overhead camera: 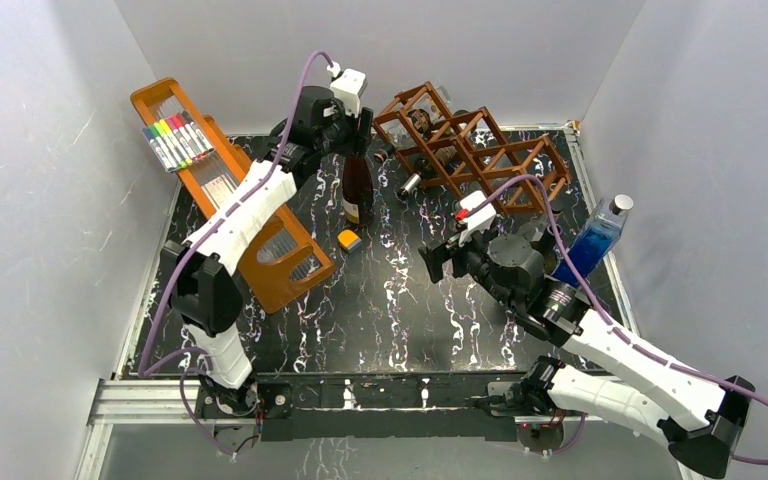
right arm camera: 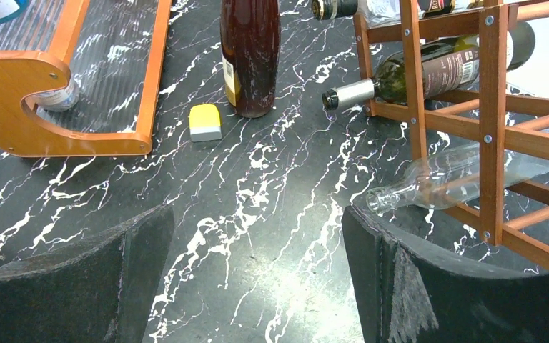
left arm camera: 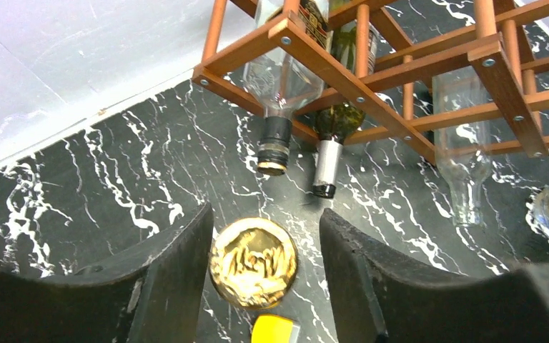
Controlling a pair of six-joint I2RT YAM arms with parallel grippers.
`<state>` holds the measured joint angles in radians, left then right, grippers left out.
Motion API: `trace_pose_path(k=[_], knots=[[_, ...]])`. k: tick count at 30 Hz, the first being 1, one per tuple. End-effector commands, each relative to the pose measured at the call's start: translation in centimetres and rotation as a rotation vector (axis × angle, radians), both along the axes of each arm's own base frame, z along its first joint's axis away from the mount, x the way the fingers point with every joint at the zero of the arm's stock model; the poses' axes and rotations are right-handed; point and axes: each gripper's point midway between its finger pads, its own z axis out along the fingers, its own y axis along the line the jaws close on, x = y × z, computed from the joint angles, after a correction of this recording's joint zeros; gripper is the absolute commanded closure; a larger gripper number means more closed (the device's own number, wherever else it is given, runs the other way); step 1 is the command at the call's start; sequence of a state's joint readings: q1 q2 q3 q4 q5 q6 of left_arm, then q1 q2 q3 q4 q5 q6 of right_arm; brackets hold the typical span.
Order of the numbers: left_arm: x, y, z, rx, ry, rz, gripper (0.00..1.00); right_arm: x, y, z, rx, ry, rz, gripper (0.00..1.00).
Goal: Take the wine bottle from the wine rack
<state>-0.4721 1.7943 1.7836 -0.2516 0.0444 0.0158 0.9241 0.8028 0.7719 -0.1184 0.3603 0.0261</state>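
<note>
Wine bottle (overhead camera: 357,190) is out of the wine rack (overhead camera: 480,150), upright on the table (overhead camera: 380,310).
Left end effector (left arm camera: 266,214) straddles its gold cap (left arm camera: 253,262), jaws partly open, not gripping. Right end effector (right arm camera: 257,214) wide open, empty, well above the table near the rack. Yellow block (overhead camera: 349,240) just beside bottle base.

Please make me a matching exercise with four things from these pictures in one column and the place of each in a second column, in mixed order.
1. dark wine bottle
2. clear bottle
3. yellow block
4. markers

A. on the orange tray
B. upright on the table
C. lying in the wine rack
D. flat beside the upright bottle

Pairs: 1-B, 2-C, 3-D, 4-A
</note>
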Motion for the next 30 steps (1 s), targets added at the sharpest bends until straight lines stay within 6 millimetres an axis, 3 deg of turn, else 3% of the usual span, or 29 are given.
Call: trace_pose_path(k=[1,4,6,8,13,17,20,24,30], knots=[[-1.8,-0.1,4.7,-0.07,-0.114,-0.058,0.41,0.2,0.3,3.9,0.057,-0.064,0.003,0.02],[-2.2,-0.1,5.3,-0.079,-0.114,-0.071,0.27,0.3,0.2,4.6,0.052,-0.076,0.004,0.02],[-2.7,-0.5,6.0,-0.098,-0.115,-0.095,0.1,0.3,0.2,4.9,0.038,-0.083,0.007,0.02],[-3.5,-0.9,7.2,-0.122,-0.118,-0.126,0.03,0.4,0.0,5.2,0.02,-0.091,0.002,0.02],[-6.2,-0.9,12.0,-0.19,-0.167,-0.184,0.02,1.1,-0.7,5.5,-0.034,-0.101,-0.04,0.02],[-9.6,0.0,15.8,-0.246,-0.225,-0.224,0.02,2.1,-1.4,5.2,-0.077,-0.096,-0.108,0.02],[-12.5,0.8,17.5,-0.286,-0.247,-0.251,0.02,3.2,-1.3,4.9,-0.099,-0.091,-0.165,0.02],[-15.8,2.2,17.8,-0.318,-0.248,-0.253,0.02,5.4,-0.5,4.7,-0.142,-0.083,-0.239,0.02],[-19.5,4.1,17.2,-0.313,-0.245,-0.251,0.02,9.9,1.4,5.0,-0.015,0.06,-0.34,0.02]])
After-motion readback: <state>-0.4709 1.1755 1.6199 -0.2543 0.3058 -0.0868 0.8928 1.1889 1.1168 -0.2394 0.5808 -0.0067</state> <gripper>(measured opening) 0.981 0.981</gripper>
